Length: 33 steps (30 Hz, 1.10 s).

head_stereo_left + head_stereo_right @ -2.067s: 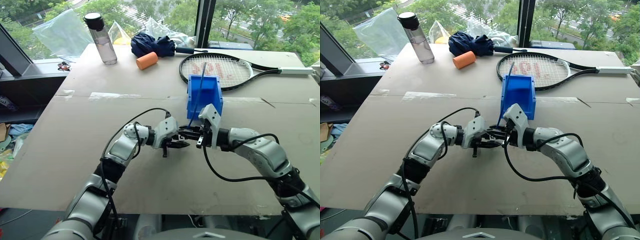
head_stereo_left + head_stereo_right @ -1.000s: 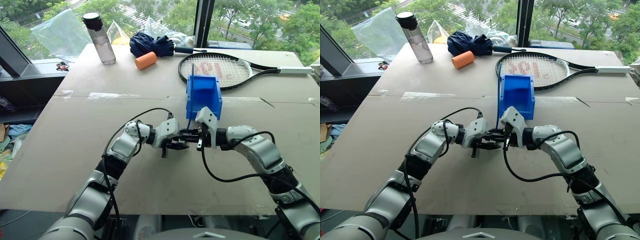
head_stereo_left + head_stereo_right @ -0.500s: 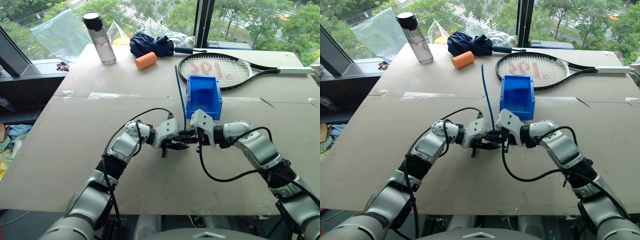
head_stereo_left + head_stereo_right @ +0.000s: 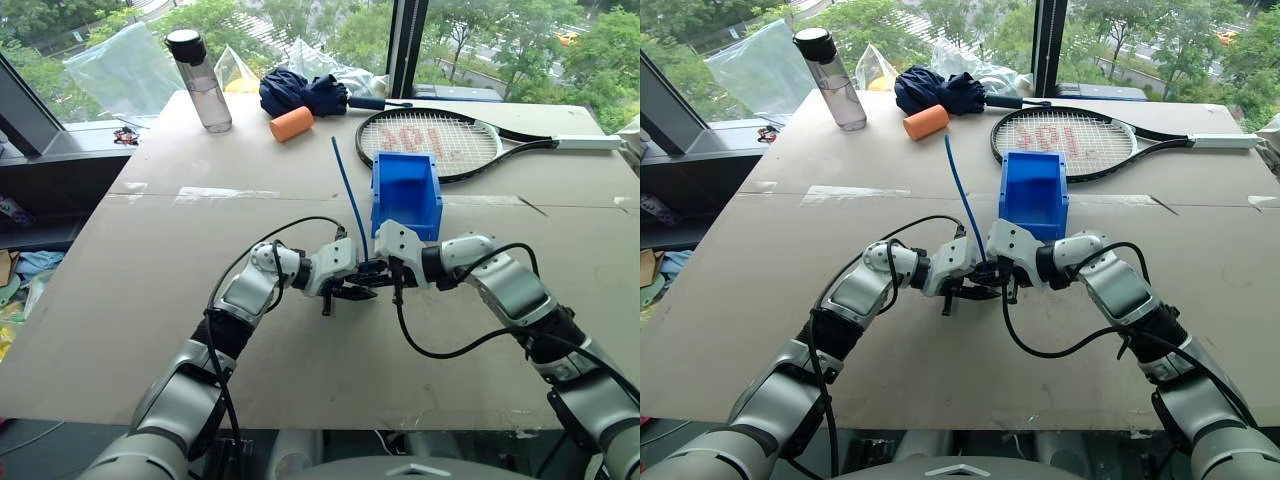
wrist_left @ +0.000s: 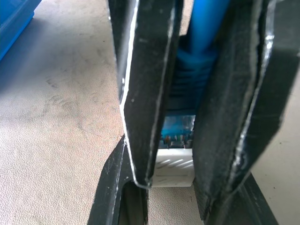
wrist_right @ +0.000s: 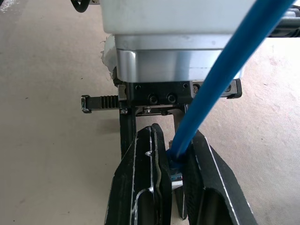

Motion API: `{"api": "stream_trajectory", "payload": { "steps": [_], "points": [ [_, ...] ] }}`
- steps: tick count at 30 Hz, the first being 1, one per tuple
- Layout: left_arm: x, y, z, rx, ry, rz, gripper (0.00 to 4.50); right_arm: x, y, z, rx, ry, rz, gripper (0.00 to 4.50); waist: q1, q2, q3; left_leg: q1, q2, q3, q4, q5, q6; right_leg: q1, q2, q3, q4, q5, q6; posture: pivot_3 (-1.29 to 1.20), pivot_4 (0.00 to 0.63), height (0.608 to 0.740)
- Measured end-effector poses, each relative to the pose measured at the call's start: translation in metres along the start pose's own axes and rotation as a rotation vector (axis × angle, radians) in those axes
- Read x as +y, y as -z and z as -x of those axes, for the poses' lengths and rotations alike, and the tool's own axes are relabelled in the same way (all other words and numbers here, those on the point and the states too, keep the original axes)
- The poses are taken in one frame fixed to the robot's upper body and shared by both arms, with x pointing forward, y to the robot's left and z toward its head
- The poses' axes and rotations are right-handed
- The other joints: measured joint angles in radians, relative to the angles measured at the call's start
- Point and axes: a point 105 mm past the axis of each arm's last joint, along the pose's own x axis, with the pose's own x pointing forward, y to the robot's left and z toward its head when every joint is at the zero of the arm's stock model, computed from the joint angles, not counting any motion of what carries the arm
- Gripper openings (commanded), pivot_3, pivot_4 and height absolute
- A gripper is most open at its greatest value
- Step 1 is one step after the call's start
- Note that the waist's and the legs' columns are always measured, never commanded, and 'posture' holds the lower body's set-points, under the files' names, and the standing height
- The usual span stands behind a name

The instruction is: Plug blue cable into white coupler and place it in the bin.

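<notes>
Right gripper (image 4: 385,276) clamped on blue cable (image 4: 348,200) at its plug end; cable slants up toward 11 o'clock. Left gripper (image 4: 358,291) pinching white coupler (image 5: 174,169), plug meeting it. Bin (image 4: 406,190) at 12 o'clock, just beyond, on table (image 4: 150,300).

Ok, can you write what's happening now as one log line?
left gripper: shut on white coupler | right gripper: shut on blue cable | bin: empty

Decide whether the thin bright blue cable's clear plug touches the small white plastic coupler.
Touching: the left wrist view shows the blue cable's clear plug butting against the white coupler.
</notes>
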Motion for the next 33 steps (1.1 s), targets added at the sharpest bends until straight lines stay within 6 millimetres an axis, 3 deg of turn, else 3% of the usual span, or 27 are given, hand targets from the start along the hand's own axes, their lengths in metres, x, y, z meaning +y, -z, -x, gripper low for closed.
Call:
{"api": "stream_trajectory", "payload": {
  "steps": [2,3,5,8,14,17,20,23,25,28,31,33],
  "points": [
    [0.000,0.000,0.000,-0.002,-0.003,0.003,1.63,-0.001,0.000,0.001,-0.015,0.009,-0.011,0.00,0.000,0.000,0.000,0.001,0.000,0.000,0.000,0.000,0.000,0.001,0.000,0.000,0.000,0.000,0.000,0.00,0.150,0.740],
    [-0.002,-0.002,0.001,-0.014,0.000,0.007,1.77,-0.002,-0.001,0.002,-0.037,0.021,-0.035,0.00,0.000,-0.001,0.000,0.001,0.000,0.000,0.000,0.000,0.000,0.001,0.000,0.000,0.000,0.000,0.000,0.00,0.150,0.740],
    [-0.006,-0.008,0.009,-0.059,-0.010,0.026,2.64,-0.003,0.000,0.006,-0.126,0.055,-0.157,0.00,0.000,0.000,0.000,0.001,0.000,0.000,0.000,0.000,0.000,0.001,0.000,0.001,0.001,0.000,0.000,0.00,0.150,0.740],
    [-0.013,-0.016,0.030,-0.120,-0.083,0.096,4.00,-0.017,-0.009,0.025,-0.245,0.152,-0.300,0.00,-0.004,0.001,0.002,0.000,0.001,0.000,0.000,0.000,0.000,-0.001,0.000,0.001,0.003,0.000,0.000,0.00,0.150,0.740],
    [-0.036,-0.025,0.069,-0.223,-0.298,0.237,4.00,-0.055,-0.052,0.090,-0.380,0.342,-0.369,0.00,-0.002,0.002,0.002,0.002,0.001,-0.001,-0.001,0.000,0.000,-0.001,-0.001,0.001,0.003,0.000,0.000,0.00,0.150,0.740],
    [-0.039,-0.042,0.077,-0.290,-0.389,0.240,4.00,-0.080,-0.057,0.098,-0.351,0.405,-0.438,0.00,0.000,0.002,0.002,0.003,0.000,0.001,-0.001,0.000,0.000,0.000,-0.001,0.002,0.003,0.000,0.000,0.00,0.150,0.740],
    [-0.041,-0.065,0.080,-0.367,-0.462,0.224,4.00,-0.120,-0.049,0.100,-0.276,0.500,-0.545,0.00,-0.002,0.002,0.002,0.004,0.000,0.003,-0.001,0.000,0.000,0.001,-0.001,0.003,0.003,0.000,-0.001,0.00,0.150,0.740],
    [-0.038,-0.071,0.083,-0.378,-0.516,0.228,4.09,-0.143,-0.034,0.096,-0.227,0.551,-0.607,1.36,-0.003,0.002,0.002,0.004,0.000,0.003,-0.003,0.000,0.000,0.000,-0.001,0.003,0.001,0.000,0.000,0.00,0.150,0.740],
    [-0.037,-0.071,0.083,-0.374,-0.538,0.235,4.09,-0.149,-0.023,0.094,-0.203,0.566,-0.634,2.14,-0.003,0.002,0.002,0.003,0.000,0.003,-0.004,0.000,0.000,0.000,-0.001,0.003,0.000,0.000,0.000,0.00,0.150,0.740],
    [-0.035,-0.071,0.084,-0.379,-0.567,0.245,4.09,-0.153,-0.015,0.100,-0.190,0.582,-0.616,3.68,-0.001,0.002,0.002,0.001,0.000,0.003,-0.004,0.000,0.000,0.000,-0.001,0.003,-0.004,0.000,0.000,0.00,0.150,0.740],
    [-0.038,-0.068,0.084,-0.378,-0.579,0.262,4.09,-0.136,-0.024,0.121,-0.257,0.541,-0.495,3.68,0.006,0.002,0.002,-0.003,0.000,0.000,-0.004,0.000,0.000,0.000,-0.002,-0.001,-0.008,0.000,0.000,0.00,0.150,0.740],
    [-0.041,-0.063,0.085,-0.361,-0.584,0.279,4.09,-0.109,-0.026,0.138,-0.307,0.516,-0.379,3.68,0.014,0.002,0.002,-0.006,0.000,-0.003,-0.004,0.000,0.000,0.000,-0.003,-0.003,-0.009,0.000,0.000,0.00,0.150,0.740]
  ]
}}
